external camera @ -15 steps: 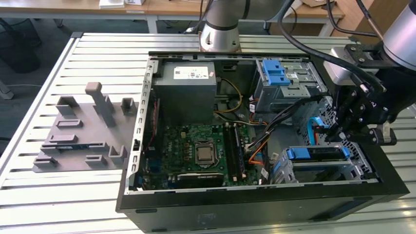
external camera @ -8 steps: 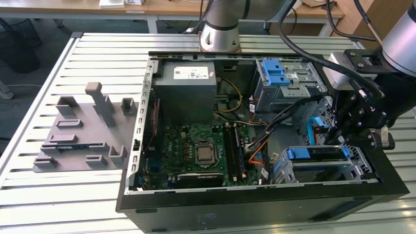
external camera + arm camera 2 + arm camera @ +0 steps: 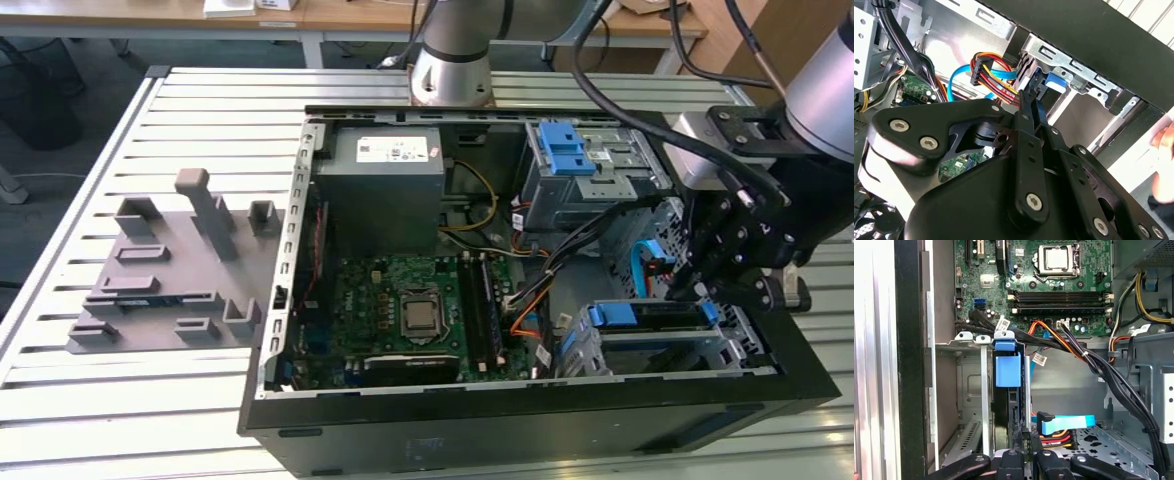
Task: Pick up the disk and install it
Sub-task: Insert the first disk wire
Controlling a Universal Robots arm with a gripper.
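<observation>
**Q:** Blue carrier frame: is that the disk (image 3: pixel 1006 369), and where does it lie w.r.t. the jaws?

**A:** Yes. We see it standing on edge in the drive cage (image 3: pixel 981 390). Its long axis runs straight ahead of the gripper (image 3: pixel 1026 457), toward the motherboard (image 3: pixel 1054 290). The near end sits beside the fingertips.

**Q:** Jaw state?

**A:** Drawn close together. In both wrist views we read them as shut beside the disk, not pinching it. In the exterior view the gripper (image 3: pixel 707 290) hangs directly over the disk (image 3: pixel 647 315), which we judge to be largely in its slot.

**Q:** Obstacles?

**A:** Cage rail and black case wall (image 3: pixel 909 365) lie just beside the jaws on one side. On the opp. side a flat blue data cable (image 3: pixel 1066 424) and its connector sit v. near the fingers. A black cable bundle (image 3: pixel 1094 365) crosses ahead, beyond that. The power-supply box (image 3: pixel 387 190) is well apart.
</observation>
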